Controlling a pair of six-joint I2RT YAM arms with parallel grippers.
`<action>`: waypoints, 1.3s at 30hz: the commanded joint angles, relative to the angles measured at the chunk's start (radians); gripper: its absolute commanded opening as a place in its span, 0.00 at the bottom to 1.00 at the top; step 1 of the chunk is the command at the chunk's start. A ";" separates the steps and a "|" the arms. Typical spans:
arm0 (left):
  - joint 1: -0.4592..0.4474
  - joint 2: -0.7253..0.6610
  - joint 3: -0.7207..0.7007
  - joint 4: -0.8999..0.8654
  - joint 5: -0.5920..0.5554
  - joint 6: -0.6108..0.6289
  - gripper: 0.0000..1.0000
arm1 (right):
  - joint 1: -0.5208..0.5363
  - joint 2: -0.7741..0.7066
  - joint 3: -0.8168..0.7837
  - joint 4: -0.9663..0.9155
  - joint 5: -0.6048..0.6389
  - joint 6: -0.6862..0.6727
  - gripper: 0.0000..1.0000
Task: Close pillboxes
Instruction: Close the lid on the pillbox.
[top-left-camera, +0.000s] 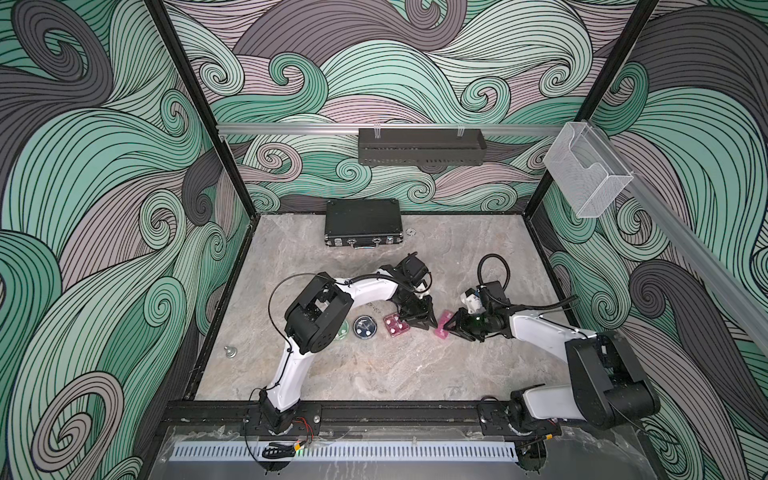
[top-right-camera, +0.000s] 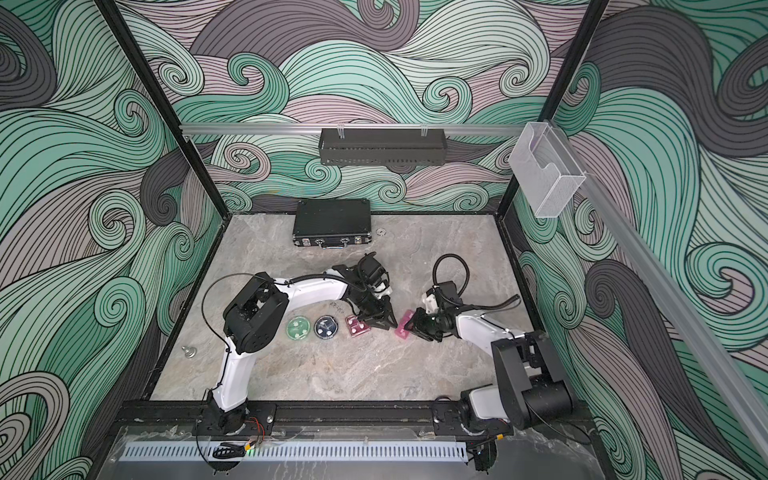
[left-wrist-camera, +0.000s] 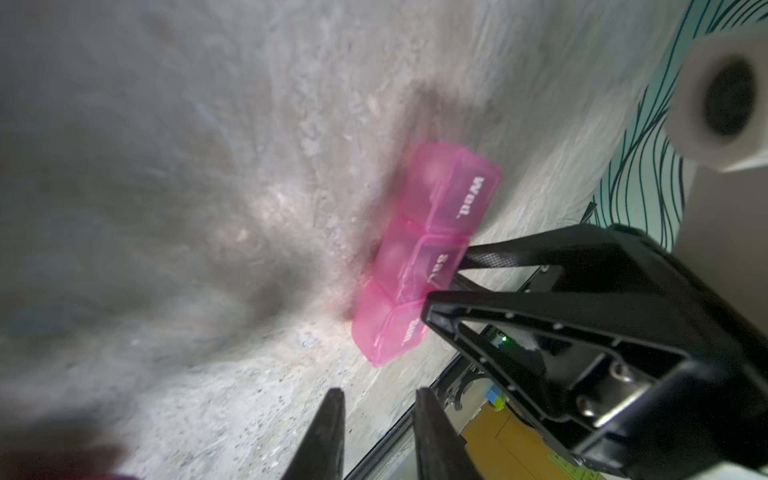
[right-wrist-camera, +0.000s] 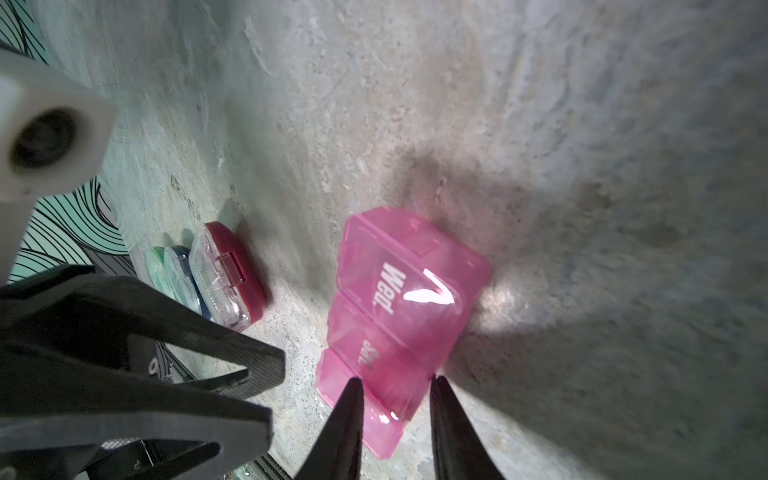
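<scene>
Resting on the grey marbled tabletop, the rectangular light-pink translucent pillbox has the right gripper on it, fingers narrowly parted, tips against its lids. Just beside it the left gripper hangs slightly spread and empty. The square dark-pink pillbox, round dark-blue pillbox and round green pillbox sit alongside. The black latched briefcase lies farthest.

Pillboxes in row before briefcase

Black briefcase (flat, closed) against back wall; clear bin on rail.
</scene>
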 joint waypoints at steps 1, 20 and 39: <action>-0.008 0.018 0.017 0.035 0.032 -0.001 0.30 | 0.005 0.021 0.001 -0.035 0.041 -0.016 0.29; -0.030 0.106 0.067 -0.038 -0.034 0.041 0.22 | 0.004 0.017 -0.001 -0.040 0.041 -0.016 0.28; -0.054 0.121 0.017 -0.046 -0.086 0.039 0.13 | 0.005 0.003 0.001 -0.042 0.036 -0.017 0.29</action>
